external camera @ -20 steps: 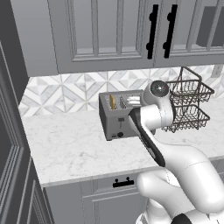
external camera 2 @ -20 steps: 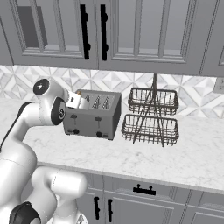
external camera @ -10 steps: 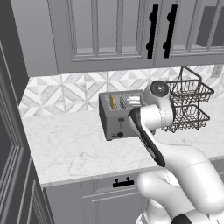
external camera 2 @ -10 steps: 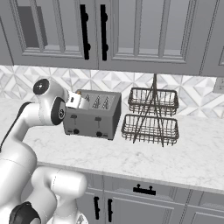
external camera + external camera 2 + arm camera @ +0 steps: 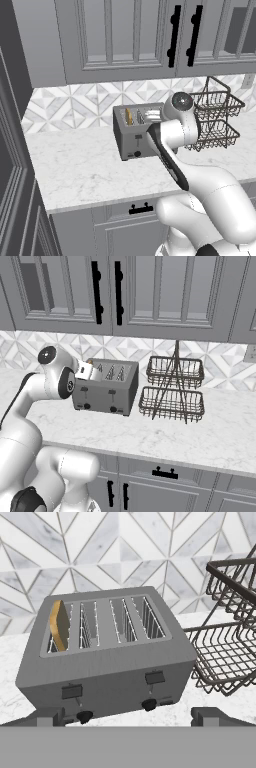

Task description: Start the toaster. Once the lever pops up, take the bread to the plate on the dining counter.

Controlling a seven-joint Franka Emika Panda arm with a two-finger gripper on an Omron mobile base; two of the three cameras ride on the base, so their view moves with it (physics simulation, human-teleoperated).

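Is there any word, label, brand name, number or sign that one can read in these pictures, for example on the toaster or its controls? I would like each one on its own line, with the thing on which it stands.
None can be read.
The toaster: plain grey front, no brand or numbers.
Its lever and knobs: plain black, no marks.
The wire basket rack, cupboard doors and tiled wall: no writing.

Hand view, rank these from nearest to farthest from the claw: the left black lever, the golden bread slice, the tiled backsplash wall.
1. Left black lever: on the boxy grey metal toaster's front face, just above the open claw.
2. Golden bread slice: upright in the leftmost slot, farther back on top.
3. Tiled backsplash wall: behind the toaster, farthest.
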